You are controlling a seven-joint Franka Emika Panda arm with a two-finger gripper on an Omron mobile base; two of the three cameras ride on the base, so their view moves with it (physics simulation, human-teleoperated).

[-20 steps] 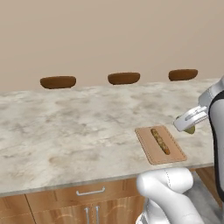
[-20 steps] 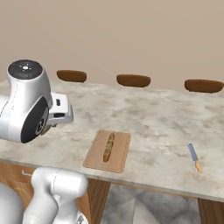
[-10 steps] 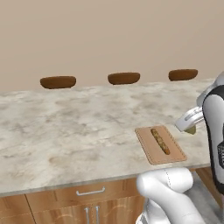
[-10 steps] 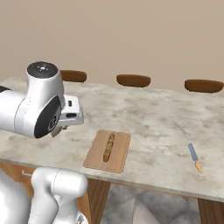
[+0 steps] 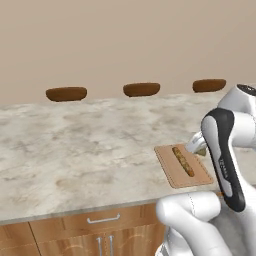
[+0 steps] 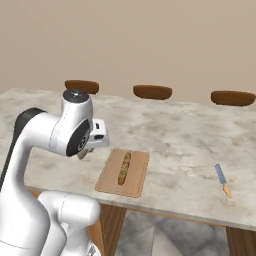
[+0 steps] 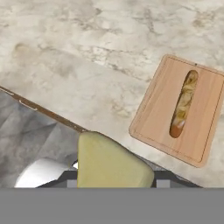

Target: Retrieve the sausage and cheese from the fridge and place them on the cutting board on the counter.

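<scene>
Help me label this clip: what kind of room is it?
Most likely a rendered kitchen: a marble counter over wooden drawers, a cutting board bearing a sausage, and a knife lying nearby.

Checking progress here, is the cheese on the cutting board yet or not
Not yet. The cheese is held in the gripper, beside the cutting board.
</scene>
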